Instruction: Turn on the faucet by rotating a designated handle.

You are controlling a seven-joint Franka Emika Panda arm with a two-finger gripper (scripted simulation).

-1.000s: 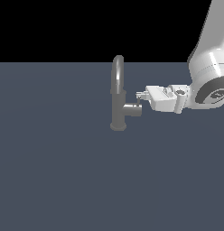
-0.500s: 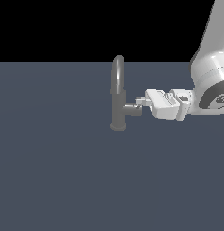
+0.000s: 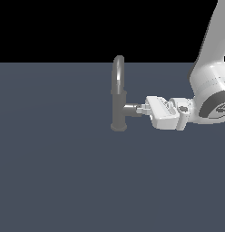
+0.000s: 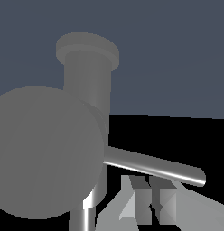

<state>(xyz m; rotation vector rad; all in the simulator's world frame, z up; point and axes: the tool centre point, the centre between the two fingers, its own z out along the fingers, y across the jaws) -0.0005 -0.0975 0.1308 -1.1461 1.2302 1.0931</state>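
Reaching sideways, the gripper (image 3: 142,109) meets the handle (image 4: 154,165) on the faucet (image 3: 119,97) mid-floor; whether its jaws are apart or closed is unclear. Next it likely must push the lever around.

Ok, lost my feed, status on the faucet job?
Pincer at the handle, open or shut unclear. Faucet upright on the floor. Nothing in the way.
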